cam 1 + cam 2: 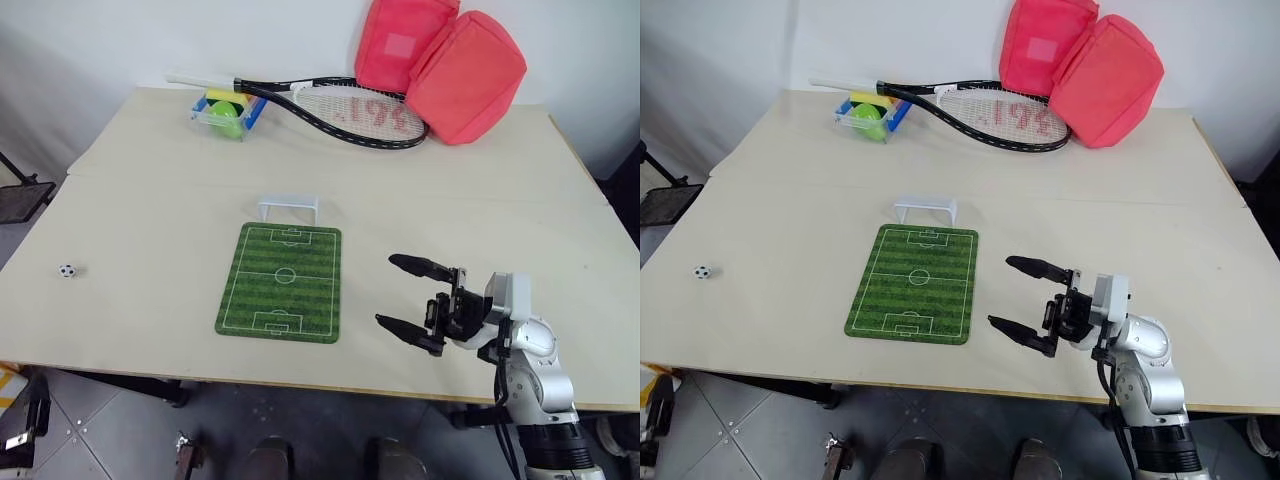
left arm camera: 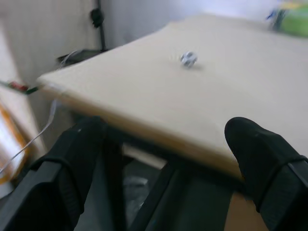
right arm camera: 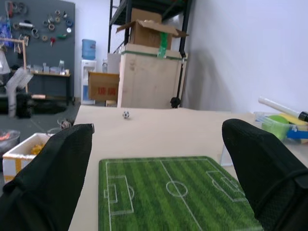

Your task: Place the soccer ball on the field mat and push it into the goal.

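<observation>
so the soccer ball (image 1: 67, 270) sits alone on the bare desk (image 1: 150, 200), far out on the robot's left side near the left edge, well apart from the field mat (image 1: 281, 283). not on the mat yet, nothing of the task done. the mat lies flat mid-desk, long axis running away from the robot, and the goal (image 1: 288, 207) stands just past its far short end, mouth facing the mat.

right claw (image 1: 405, 293) hovers over the desk just right of the mat, fingers spread wide, empty, pointing left across the mat. ball is on the opposite side of the mat from it, so a long reach. left claw (image 2: 166, 159) is wide open too, empty, seen in its wrist view off the desk's near-left corner and below the edge, with the ball ahead of it on the desk top, nothing in between.

judgement: left arm is clearly the nearer one, ball lies forward and up from that claw. pickup should go to the left. tiny round ball, likely rolls if nudged, so the fingers need to close either side of it.

clutter at the far edge: tennis racket (image 1: 340, 108), a clear box (image 1: 228, 114) with a yellow-green ball, two red bags (image 1: 440, 55). all well apart from the play.
</observation>
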